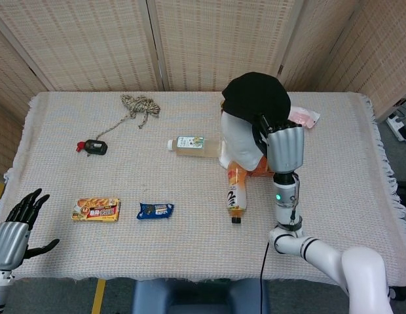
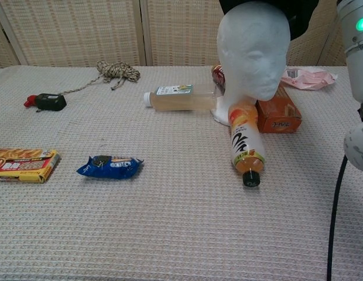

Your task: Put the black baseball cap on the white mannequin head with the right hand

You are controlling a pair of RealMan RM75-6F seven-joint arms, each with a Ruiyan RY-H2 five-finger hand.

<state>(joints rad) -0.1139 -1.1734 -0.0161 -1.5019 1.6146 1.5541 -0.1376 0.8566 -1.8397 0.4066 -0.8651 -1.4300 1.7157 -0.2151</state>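
1. Fingers of the right hand (image 1: 283, 147) grip the near right edge of the black baseball cap (image 1: 255, 96); the fingertips themselves are hidden behind the silver back of the hand.
2. That cap sits over the crown of the white mannequin head (image 1: 239, 142), which stands upright near the far middle of the table (image 1: 190, 255); in the chest view the dark cap (image 2: 300, 14) shows behind the top of the head (image 2: 252, 50).
3. Against the base of the mannequin head lie an orange juice bottle (image 1: 236, 191), a clear bottle (image 1: 193, 145) and an orange box (image 2: 278, 116). A pink packet (image 1: 304, 118) lies behind.
4. At the near left corner, the left hand (image 1: 16, 226) holds nothing, its dark fingers spread apart.
5. Further left lie a blue snack packet (image 1: 154, 210), a yellow snack box (image 1: 96, 209), a coiled rope (image 1: 140, 104) and a small black device (image 1: 93, 147).
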